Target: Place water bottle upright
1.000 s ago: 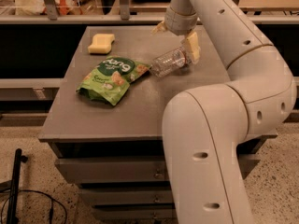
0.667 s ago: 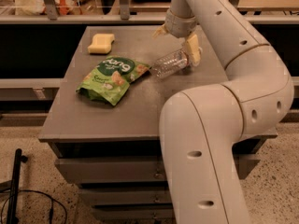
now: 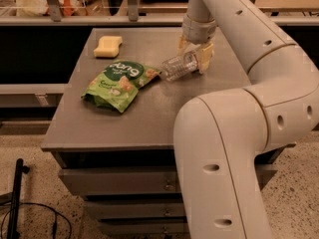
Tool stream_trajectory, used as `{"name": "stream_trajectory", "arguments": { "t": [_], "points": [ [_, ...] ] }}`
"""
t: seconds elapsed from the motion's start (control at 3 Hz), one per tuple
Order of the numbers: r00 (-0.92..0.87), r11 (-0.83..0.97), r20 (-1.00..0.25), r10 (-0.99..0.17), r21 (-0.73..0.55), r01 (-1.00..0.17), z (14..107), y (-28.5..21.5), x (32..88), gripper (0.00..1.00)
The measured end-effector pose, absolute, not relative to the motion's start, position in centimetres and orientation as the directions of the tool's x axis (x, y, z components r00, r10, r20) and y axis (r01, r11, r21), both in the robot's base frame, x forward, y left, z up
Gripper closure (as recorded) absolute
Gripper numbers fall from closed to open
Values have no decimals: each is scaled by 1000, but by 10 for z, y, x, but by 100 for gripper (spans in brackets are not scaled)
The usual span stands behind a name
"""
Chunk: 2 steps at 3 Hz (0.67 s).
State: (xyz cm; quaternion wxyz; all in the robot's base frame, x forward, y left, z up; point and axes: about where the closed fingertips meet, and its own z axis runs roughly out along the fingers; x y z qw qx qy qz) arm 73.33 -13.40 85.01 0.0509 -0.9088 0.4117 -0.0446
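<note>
The water bottle is clear ribbed plastic and lies on its side on the grey table, right of the table's middle. Its left end points toward the green bag. My gripper hangs from the white arm directly over the bottle's right end. It is open, with one yellowish finger on the right of the bottle and the other behind it. The bottle's right end is partly hidden by the gripper.
A green snack bag lies left of the bottle, nearly touching its left end. A yellow sponge sits at the far left corner. My white arm covers the table's right side. A rail and shelving run behind the table.
My gripper has come down a little over the bottle's right end. The bottle, the bag and the sponge have stayed in place.
</note>
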Motion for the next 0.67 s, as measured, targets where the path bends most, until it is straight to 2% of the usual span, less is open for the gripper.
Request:
{"name": "stream_trajectory", "arguments": {
  "t": [0.67],
  "points": [
    [648,-650,65,-759,-121,-750,874,-142,711,86]
  ]
}}
